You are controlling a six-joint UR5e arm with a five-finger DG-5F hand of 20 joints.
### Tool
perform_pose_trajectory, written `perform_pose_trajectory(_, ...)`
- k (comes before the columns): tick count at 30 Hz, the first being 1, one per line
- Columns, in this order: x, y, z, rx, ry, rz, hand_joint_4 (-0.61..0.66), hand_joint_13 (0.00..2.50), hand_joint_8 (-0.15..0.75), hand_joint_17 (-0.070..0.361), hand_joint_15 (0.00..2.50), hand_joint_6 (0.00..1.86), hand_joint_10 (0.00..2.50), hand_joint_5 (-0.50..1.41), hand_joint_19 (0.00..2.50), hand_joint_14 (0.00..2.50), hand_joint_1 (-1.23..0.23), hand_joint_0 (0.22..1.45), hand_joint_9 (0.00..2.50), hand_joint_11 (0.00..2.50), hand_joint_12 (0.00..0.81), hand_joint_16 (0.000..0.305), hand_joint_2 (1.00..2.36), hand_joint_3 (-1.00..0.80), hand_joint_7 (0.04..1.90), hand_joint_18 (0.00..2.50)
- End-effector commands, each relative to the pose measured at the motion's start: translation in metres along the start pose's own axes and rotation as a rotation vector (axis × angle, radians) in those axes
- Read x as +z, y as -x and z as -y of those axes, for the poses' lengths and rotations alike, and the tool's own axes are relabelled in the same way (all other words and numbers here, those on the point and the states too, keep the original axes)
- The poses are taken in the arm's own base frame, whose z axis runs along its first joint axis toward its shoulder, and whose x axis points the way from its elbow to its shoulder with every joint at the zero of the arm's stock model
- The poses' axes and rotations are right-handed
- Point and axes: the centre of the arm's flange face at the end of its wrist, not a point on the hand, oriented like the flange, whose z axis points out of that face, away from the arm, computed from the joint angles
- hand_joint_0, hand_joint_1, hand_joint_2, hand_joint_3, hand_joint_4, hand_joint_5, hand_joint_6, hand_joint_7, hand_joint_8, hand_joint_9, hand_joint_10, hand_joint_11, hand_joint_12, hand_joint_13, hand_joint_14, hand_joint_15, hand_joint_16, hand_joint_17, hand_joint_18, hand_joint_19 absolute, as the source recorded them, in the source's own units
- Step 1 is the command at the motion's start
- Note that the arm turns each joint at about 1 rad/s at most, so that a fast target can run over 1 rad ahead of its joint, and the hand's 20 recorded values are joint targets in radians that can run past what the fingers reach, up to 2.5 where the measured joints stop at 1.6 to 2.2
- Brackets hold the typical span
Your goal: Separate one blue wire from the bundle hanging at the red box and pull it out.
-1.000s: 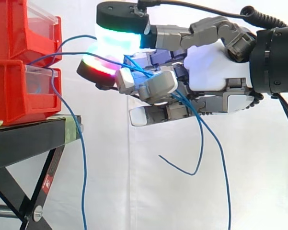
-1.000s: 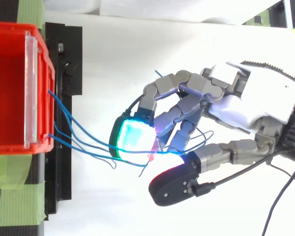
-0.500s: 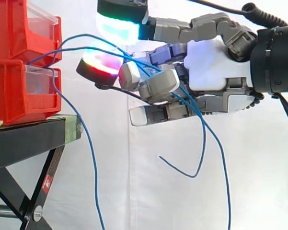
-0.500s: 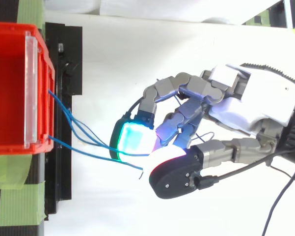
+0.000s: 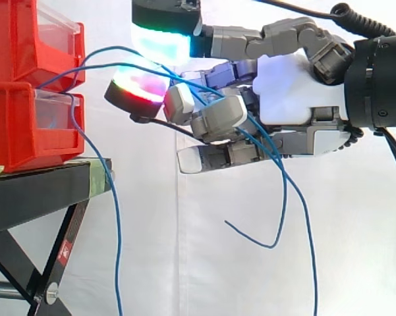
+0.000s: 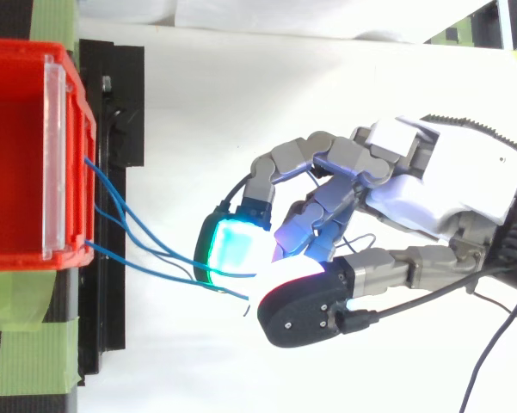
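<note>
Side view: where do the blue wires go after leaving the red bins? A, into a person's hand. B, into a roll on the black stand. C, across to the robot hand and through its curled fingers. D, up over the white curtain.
C: the blue wires arc from the red bins across to the hand, pass through its curled fingers, and their ends hang below.

From the front of the lower red box (image 5: 20, 125), one of two stacked, several thin blue wires (image 5: 116, 237) come out and arch across the open gap into the curled fingers of the hand (image 5: 296, 92), which close round them. One wire drops slack close beside the box. Two more trail below the hand, the shorter ending in an upturned hook.
</note>
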Motion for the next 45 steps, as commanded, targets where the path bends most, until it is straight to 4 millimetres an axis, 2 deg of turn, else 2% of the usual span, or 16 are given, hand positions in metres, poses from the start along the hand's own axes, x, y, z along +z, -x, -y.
perform_pose_trajectory(1, 0.0, -0.0001, 0.0003, 0.0, 0.0, 0.0, 0.12, 1.54, 0.349, 0.121, 1.49, 0.91, 0.02, -0.17, 0.66, 0.01, -0.73, 0.61, 1.2, 1.27, 0.371, 0.054, 1.02, -0.32, 0.94, 0.99)
perform_pose_trajectory(16, 0.0002, -0.0002, 0.0002, 0.001, 0.001, 0.0, 0.06, 1.51, 0.342, 0.119, 1.47, 0.9, 0.02, -0.14, 0.65, 0.01, -0.77, 0.6, 1.23, 1.26, 0.382, 0.053, 1.02, -0.16, 1.08, 0.97)
perform_pose_trajectory(24, -0.0003, -0.0009, -0.0006, 0.0, 0.002, -0.001, 0.03, 1.43, 0.362, 0.128, 1.36, 0.89, 0.02, -0.13, 0.63, 0.02, -0.8, 0.6, 1.25, 1.2, 0.438, 0.057, 1.02, -0.12, 1.11, 1.01)
perform_pose_trajectory(27, 0.0, -0.0001, 0.0003, -0.002, 0.0, 0.0, 0.01, 1.34, 0.374, 0.13, 1.27, 0.89, 0.02, -0.12, 0.62, 0.02, -0.81, 0.6, 1.24, 1.18, 0.472, 0.058, 1.02, -0.1, 1.12, 1.01)
perform_pose_trajectory(29, -0.0001, 0.0001, -0.0005, -0.001, 0.001, 0.0, 0.0, 1.2, 0.372, 0.13, 1.12, 0.89, 0.02, -0.12, 0.61, 0.02, -0.82, 0.6, 1.24, 1.15, 0.498, 0.058, 1.02, -0.09, 1.13, 0.99)
perform_pose_trajectory(34, -0.0002, -0.001, 0.0002, -0.001, 0.001, -0.002, -0.01, 1.05, 0.375, 0.136, 0.95, 0.88, 0.02, -0.11, 0.59, 0.02, -0.83, 0.6, 1.21, 1.09, 0.514, 0.061, 1.02, -0.07, 1.15, 0.96)
perform_pose_trajectory(41, -0.0004, -0.0008, -0.0005, 0.001, 0.001, -0.002, -0.01, 0.76, 0.373, 0.141, 0.65, 0.88, 0.02, -0.11, 0.51, 0.02, -0.84, 0.6, 1.14, 0.95, 0.487, 0.063, 1.02, -0.07, 1.17, 0.81)
perform_pose_trajectory(44, -0.0004, -0.0006, -0.0005, 0.001, 0.001, 0.0, -0.01, 0.62, 0.365, 0.141, 0.49, 0.87, 0.02, -0.11, 0.45, 0.01, -0.85, 0.59, 0.96, 0.7, 0.474, 0.063, 1.02, -0.06, 1.18, 0.72)
perform_pose_trajectory(45, -0.0004, -0.0006, -0.0005, 0.001, 0.001, 0.0, -0.01, 0.62, 0.364, 0.141, 0.48, 0.87, 0.02, -0.1, 0.44, 0.01, -0.85, 0.6, 0.96, 0.69, 0.472, 0.063, 1.01, -0.06, 1.18, 0.71)
